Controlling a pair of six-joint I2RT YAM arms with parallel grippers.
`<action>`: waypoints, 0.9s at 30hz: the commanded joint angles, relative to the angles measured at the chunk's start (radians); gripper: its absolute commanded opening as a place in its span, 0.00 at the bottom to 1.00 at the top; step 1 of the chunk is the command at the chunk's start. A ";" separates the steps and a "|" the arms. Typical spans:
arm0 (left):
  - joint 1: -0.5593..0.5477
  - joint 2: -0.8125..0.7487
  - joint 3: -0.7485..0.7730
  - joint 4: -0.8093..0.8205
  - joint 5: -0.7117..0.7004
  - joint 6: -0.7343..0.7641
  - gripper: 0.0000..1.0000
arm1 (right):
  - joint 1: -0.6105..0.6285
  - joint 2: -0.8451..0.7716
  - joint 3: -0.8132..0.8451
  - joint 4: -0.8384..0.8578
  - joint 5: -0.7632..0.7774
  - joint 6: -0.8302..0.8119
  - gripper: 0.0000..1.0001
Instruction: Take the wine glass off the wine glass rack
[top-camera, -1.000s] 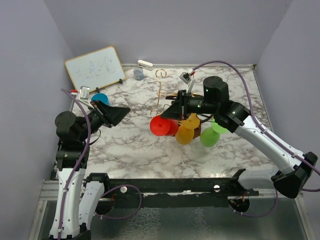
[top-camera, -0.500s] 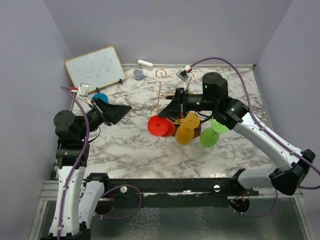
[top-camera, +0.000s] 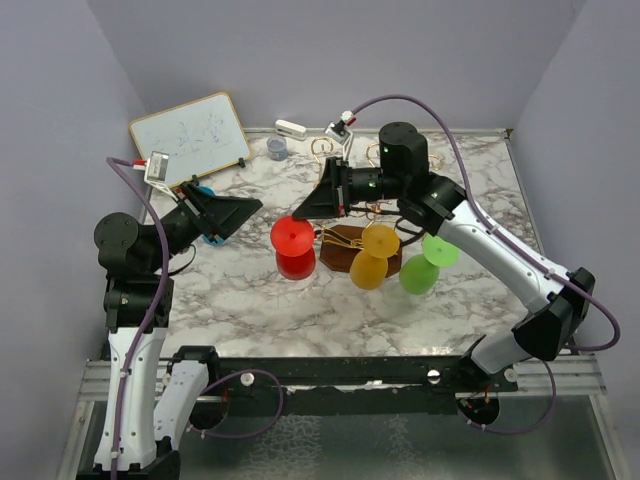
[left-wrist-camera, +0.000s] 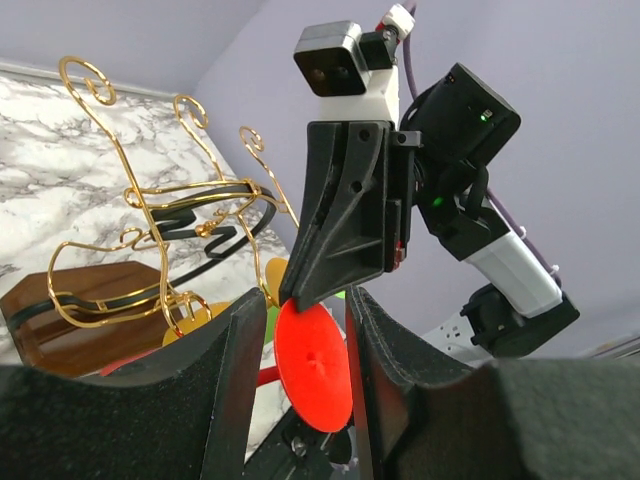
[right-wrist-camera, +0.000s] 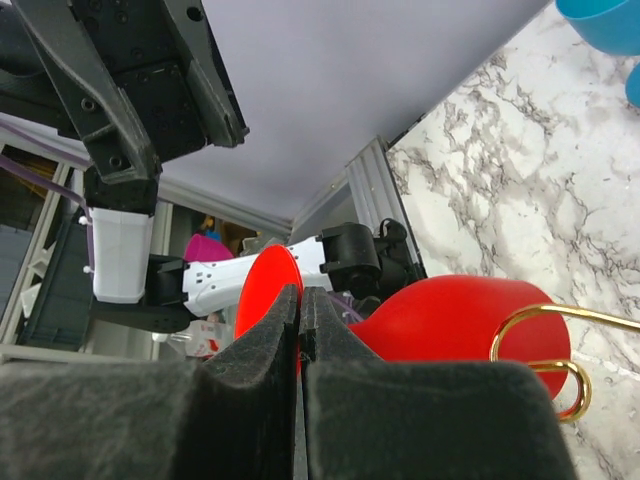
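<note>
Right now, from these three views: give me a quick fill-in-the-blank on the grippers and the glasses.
1. The right gripper is shut on the foot of the ___ wine glass.
2. The left gripper is ___ and holds nothing.
3. In the top view, the green glass is at the ___ end of the wine glass rack.
Missing words: red; open; right.
</note>
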 joint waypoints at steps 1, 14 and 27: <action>-0.005 -0.022 0.007 -0.039 -0.020 -0.005 0.41 | 0.000 0.052 0.073 0.100 -0.068 0.033 0.01; -0.005 -0.028 0.114 -0.190 -0.154 0.065 0.41 | 0.001 0.159 0.140 0.196 -0.121 0.070 0.01; -0.005 0.048 0.246 -0.222 -0.166 0.069 0.41 | 0.000 0.266 0.439 0.040 -0.110 -0.004 0.01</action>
